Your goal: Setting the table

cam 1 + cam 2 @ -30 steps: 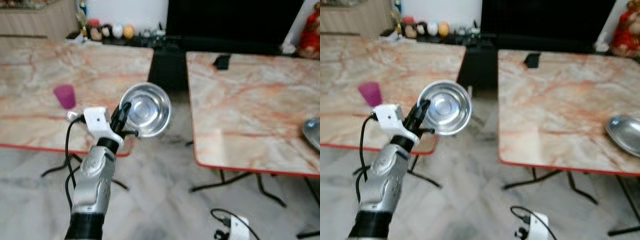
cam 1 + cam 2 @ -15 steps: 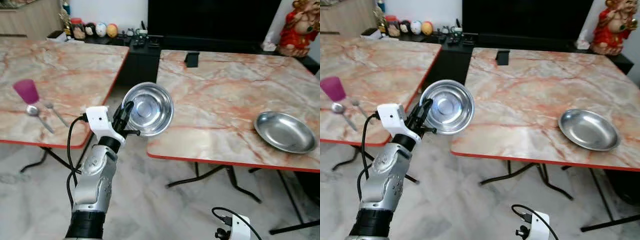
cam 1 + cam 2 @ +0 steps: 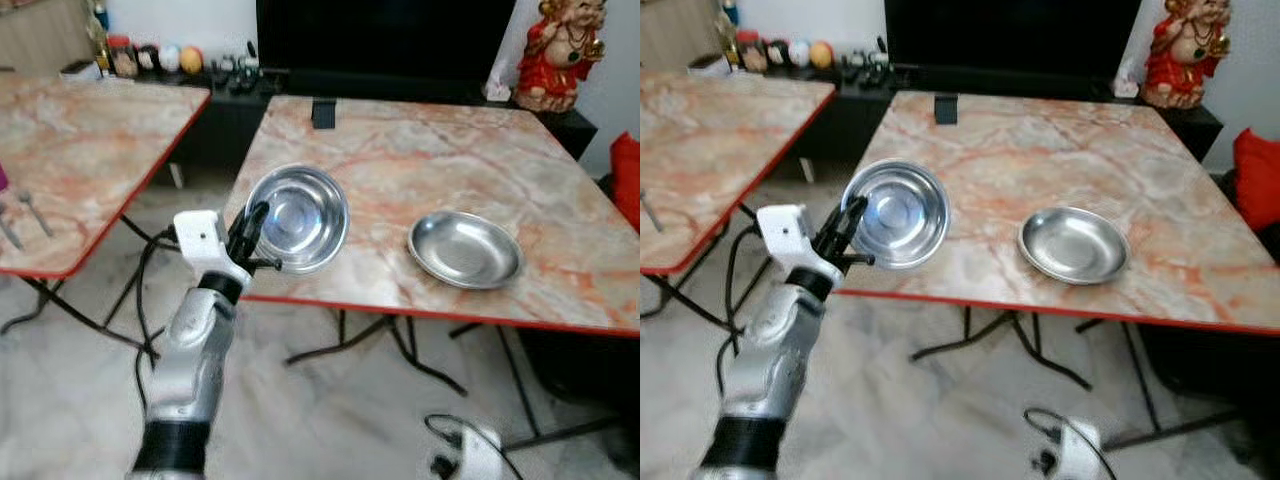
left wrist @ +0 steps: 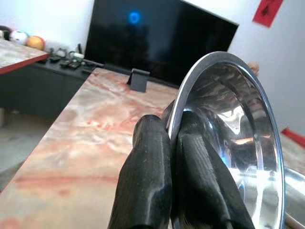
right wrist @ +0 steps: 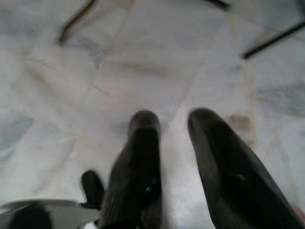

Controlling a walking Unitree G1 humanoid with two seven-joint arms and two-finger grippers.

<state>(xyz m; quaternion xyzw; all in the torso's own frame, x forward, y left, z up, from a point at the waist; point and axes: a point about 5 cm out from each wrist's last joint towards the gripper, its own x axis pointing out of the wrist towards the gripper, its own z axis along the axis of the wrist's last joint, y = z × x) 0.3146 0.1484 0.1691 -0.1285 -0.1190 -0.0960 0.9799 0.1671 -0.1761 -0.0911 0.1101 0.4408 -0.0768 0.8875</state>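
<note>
right gripper hangs idle over the pale floor, its fingers parted and holding nothing. left gripper is raised at the near edge of the marble desk, its fingers pinched on the rim of the steel bowl, which tilts in the air above that near edge. on the desk, right of the bowl and apart from it, lies a steel plate. a red figurine stands beyond the desk's far right corner.
</note>
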